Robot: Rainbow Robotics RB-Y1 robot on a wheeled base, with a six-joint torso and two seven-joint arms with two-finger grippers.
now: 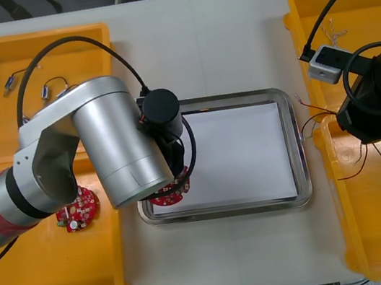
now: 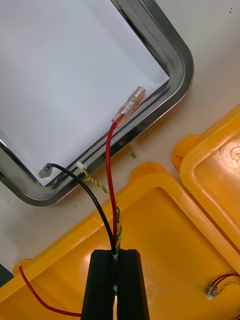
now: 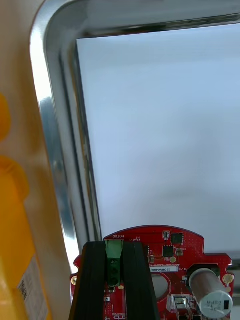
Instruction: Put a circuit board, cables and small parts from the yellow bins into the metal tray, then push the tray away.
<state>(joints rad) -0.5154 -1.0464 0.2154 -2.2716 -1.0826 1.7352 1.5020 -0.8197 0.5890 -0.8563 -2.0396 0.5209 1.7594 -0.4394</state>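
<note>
Left gripper (image 3: pixel 113 245) pinched narrow on green block (image 3: pixel 113 260) of round red circuit board (image 3: pixel 170 265). Board at near-left corner of tray (image 3: pixel 50 125); resting or lifted, can't tell. Right gripper (image 2: pixel 116 252) squeezed almost closed on cables (image 2: pixel 108 165) (red, black, yellow-green twist) above yellow bin (image 2: pixel 165 235) on robot's right, cable ends reaching over tray rim. Second red board (image 1: pixel 77 209) lying in left bin (image 1: pixel 53 282).

light table (image 1: pixel 231 33) | small green speck (image 2: pixel 133 155) lying on it
</note>
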